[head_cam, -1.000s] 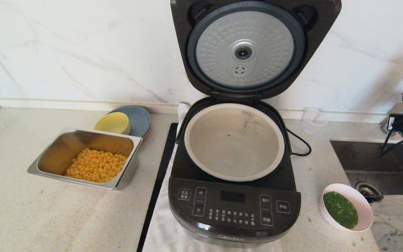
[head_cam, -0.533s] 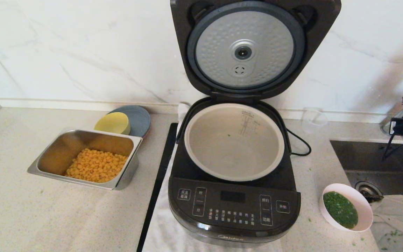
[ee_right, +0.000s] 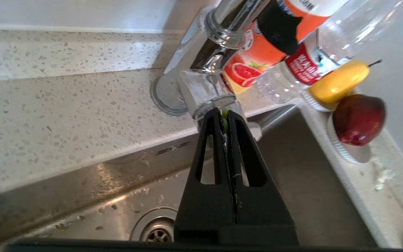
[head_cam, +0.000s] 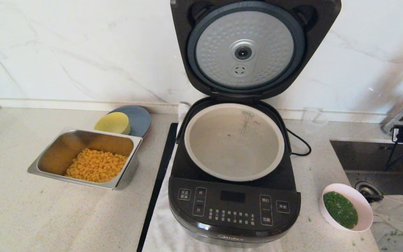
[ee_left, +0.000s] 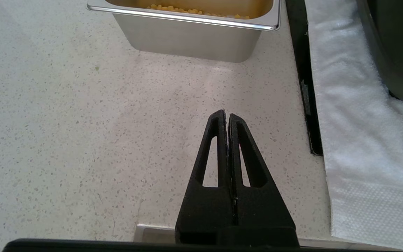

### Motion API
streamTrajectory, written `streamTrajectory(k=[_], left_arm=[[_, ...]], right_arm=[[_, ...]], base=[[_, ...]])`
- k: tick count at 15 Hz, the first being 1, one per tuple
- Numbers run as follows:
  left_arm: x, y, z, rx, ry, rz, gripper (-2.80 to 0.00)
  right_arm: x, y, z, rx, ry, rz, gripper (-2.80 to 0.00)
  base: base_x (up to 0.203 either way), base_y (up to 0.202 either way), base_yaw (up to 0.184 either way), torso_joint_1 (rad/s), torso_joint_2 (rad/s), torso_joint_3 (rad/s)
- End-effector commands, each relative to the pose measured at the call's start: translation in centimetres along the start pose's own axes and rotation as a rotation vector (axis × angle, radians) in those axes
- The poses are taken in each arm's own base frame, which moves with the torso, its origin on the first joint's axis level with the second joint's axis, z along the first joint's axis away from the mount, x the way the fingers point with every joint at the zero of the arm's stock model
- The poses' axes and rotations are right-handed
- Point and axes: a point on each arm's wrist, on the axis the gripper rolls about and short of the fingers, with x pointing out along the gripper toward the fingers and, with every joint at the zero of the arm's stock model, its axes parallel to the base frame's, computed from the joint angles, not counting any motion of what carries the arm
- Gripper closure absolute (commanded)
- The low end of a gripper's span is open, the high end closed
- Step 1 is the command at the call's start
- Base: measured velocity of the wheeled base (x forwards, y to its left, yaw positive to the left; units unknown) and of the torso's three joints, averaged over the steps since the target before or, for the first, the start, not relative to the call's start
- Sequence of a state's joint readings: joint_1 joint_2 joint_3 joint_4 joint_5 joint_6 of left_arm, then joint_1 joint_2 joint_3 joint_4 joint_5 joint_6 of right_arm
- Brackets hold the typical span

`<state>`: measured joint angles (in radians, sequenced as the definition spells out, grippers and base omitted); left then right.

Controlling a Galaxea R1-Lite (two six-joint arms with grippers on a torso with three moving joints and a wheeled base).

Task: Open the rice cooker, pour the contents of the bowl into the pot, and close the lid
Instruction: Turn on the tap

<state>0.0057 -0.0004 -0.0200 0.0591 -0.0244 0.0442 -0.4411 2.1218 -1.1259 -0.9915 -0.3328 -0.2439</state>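
While the left gripper (ee_left: 226,117) hangs pinched together over bare counter (ee_left: 82,122), the right gripper (ee_right: 224,115), likewise closed, hovers above the sink (ee_right: 310,182), faucet (ee_right: 201,63) just ahead.

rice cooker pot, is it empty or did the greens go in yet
Nearly empty. The pot shows bare grey walls with one tiny green speck, and the chopped greens sit in the bowl beside the open rice cooker.

Lid (head_cam: 246,49) stands upright at the back, so the pot (head_cam: 234,141) mouth is open from above & from the front. Bowl (head_cam: 346,207) sits on bare counter (head_cam: 19,213) near the cooker's right front corner, w/ sink (head_cam: 369,157) & a crumpled cloth (head_cam: 397,213) crowding its far side. Left of the cooker: steel tray (head_cam: 86,159) & stacked plates (head_cam: 136,120), open counter in front of them
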Motion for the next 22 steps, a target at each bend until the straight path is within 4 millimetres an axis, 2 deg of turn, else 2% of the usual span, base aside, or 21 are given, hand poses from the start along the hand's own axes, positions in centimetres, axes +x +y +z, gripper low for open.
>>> streamTrajectory(k=[1, 4, 6, 8, 12, 14, 17, 22], left_arm=[[0.0, 0.0, 0.0, 0.000, 0.002, 0.000, 0.00], [0.0, 0.0, 0.0, 0.000, 0.002, 0.000, 0.00], [0.0, 0.0, 0.0, 0.000, 0.001, 0.000, 0.00], [0.0, 0.0, 0.0, 0.000, 0.001, 0.000, 0.00], [0.0, 0.0, 0.0, 0.000, 0.001, 0.000, 0.00], [0.0, 0.0, 0.0, 0.000, 0.001, 0.000, 0.00], [0.0, 0.0, 0.0, 0.000, 0.001, 0.000, 0.00], [0.0, 0.0, 0.0, 0.000, 0.002, 0.000, 0.00]], right_arm=[[-0.4, -0.4, -0.7, -0.006, 0.007, -0.009, 0.00], [-1.0, -0.7, -1.2, -0.010, 0.020, -0.010, 0.00], [-2.3, -1.1, -0.7, -0.012, 0.024, 0.003, 0.00], [-4.0, -0.5, -0.6, -0.018, 0.046, 0.057, 0.00], [-9.0, 2.4, -0.1, -0.010, 0.097, 0.236, 0.00], [-11.2, 2.5, 0.5, 0.014, 0.154, 0.291, 0.00], [-13.7, 0.9, 1.5, 0.080, 0.315, 0.390, 0.00], [-18.1, -4.8, 3.8, 0.196, 0.614, 0.569, 0.00]], base=[[0.000, 0.000, 0.000, 0.000, 0.00, 0.000], [0.000, 0.000, 0.000, 0.000, 0.00, 0.000], [0.000, 0.000, 0.000, 0.000, 0.00, 0.000], [0.000, 0.000, 0.000, 0.000, 0.00, 0.000], [0.000, 0.000, 0.000, 0.000, 0.00, 0.000], [0.000, 0.000, 0.000, 0.000, 0.00, 0.000], [0.000, 0.000, 0.000, 0.000, 0.00, 0.000], [0.000, 0.000, 0.000, 0.000, 0.00, 0.000]])
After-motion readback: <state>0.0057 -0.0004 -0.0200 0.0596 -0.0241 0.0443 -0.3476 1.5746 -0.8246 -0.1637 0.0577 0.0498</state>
